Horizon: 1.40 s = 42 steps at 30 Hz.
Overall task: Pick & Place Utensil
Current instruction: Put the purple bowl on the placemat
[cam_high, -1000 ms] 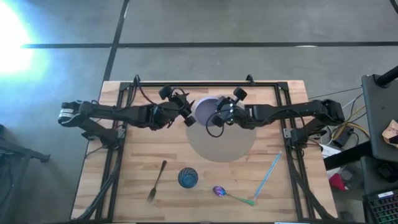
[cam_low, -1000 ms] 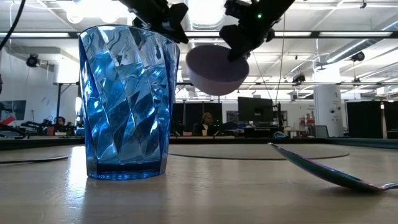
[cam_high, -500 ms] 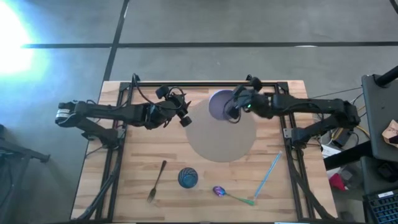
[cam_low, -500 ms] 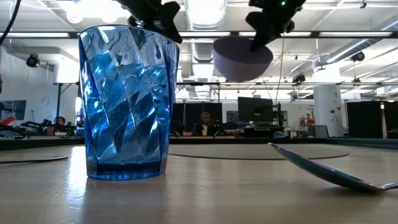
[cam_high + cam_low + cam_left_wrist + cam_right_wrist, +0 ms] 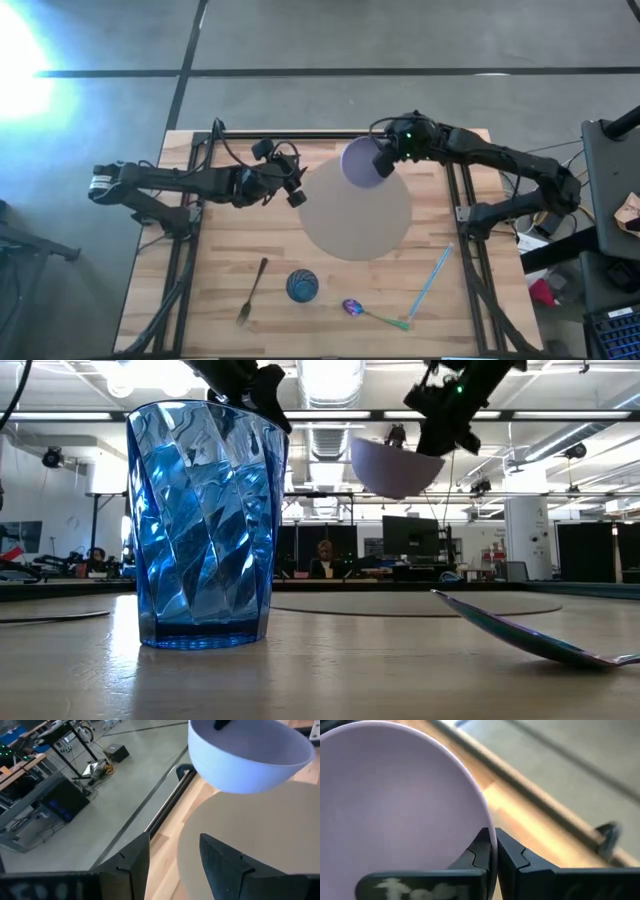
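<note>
Utensils lie along the near edge of the wooden bench (image 5: 200, 300): a dark metal fork (image 5: 252, 291) toward the left, a ribbed blue glass tumbler (image 5: 302, 286) standing upright just right of it, then an iridescent purple-bowled spoon with a green handle (image 5: 374, 314), and a long pale-blue straw-like stick (image 5: 431, 281) lying slantwise near the right rail. None of them touches a gripper. In the low view the tumbler (image 5: 206, 525) fills the foreground and the spoon's tip (image 5: 530, 631) reaches in from the right, lying on the bench.

Farther back, a round beige mat (image 5: 350, 220) lies flat at the middle of the bench.

Beyond the mat's middle, the left gripper (image 5: 294, 184) hangs above the bench just off the mat's left rim, its fingers (image 5: 220, 857) spread apart with nothing between them; its wrist view looks past them at the mat's rim and the bowl.

At the mat's far edge, the right gripper (image 5: 383, 163) holds a pale lavender bowl (image 5: 361, 163) in the air, well above the bench in the low view, where the bowl (image 5: 395, 466) is tilted. The right fingers (image 5: 480, 851) are pressed together on the bowl's rim, pinching its thin wall between them, as the right wrist view shows.

Behind the bench, the low view shows a room with desks, monitors and a seated person (image 5: 324, 558) far off.
</note>
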Motion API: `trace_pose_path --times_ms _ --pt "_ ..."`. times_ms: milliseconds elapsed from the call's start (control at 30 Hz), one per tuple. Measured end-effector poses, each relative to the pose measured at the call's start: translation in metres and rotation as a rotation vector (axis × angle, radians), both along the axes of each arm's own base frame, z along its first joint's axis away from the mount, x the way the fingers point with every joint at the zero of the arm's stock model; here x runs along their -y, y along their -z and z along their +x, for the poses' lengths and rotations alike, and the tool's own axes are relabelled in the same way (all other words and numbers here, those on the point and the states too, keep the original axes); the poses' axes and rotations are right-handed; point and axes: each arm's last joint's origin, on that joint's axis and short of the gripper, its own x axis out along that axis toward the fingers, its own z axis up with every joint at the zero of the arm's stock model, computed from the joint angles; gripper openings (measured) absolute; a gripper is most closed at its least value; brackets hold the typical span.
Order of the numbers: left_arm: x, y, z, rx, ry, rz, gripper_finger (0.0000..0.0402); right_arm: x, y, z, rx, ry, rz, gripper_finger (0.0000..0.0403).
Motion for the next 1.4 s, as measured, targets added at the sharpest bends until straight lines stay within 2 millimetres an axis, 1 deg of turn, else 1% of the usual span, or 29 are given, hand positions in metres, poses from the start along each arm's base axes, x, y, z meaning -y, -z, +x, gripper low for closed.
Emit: trace_pose_path --times_ms 167,267,467,633,933,1233,1400 --pt "0.000 0.002 -0.001 -0.006 -0.001 -0.016 0.0168 0.013 0.025 0.004 -0.016 -0.022 0.183 0.0008" --pt "0.000 0.002 -0.001 -0.004 -0.002 -0.017 0.0168 0.018 0.042 0.007 -0.072 -0.026 0.263 0.0008" --pt "0.000 0.002 -0.001 -0.004 -0.002 -0.018 0.0168 0.022 0.070 0.020 -0.149 -0.047 0.370 0.0008" --pt "0.000 0.003 -0.001 -0.013 -0.004 -0.024 0.0168 0.021 0.086 0.030 -0.204 -0.067 0.393 0.0008" --pt "0.000 0.003 -0.002 -0.010 -0.010 -0.035 0.0168 0.014 0.104 0.043 -0.255 -0.094 0.413 0.0008" --pt "0.000 0.004 -0.002 -0.010 -0.011 -0.035 0.0168 0.003 0.110 0.058 -0.239 -0.126 0.394 0.0008" --pt "0.000 0.004 -0.002 -0.010 -0.011 -0.035 0.0168 -0.006 0.115 0.063 -0.275 -0.132 0.360 0.0008"
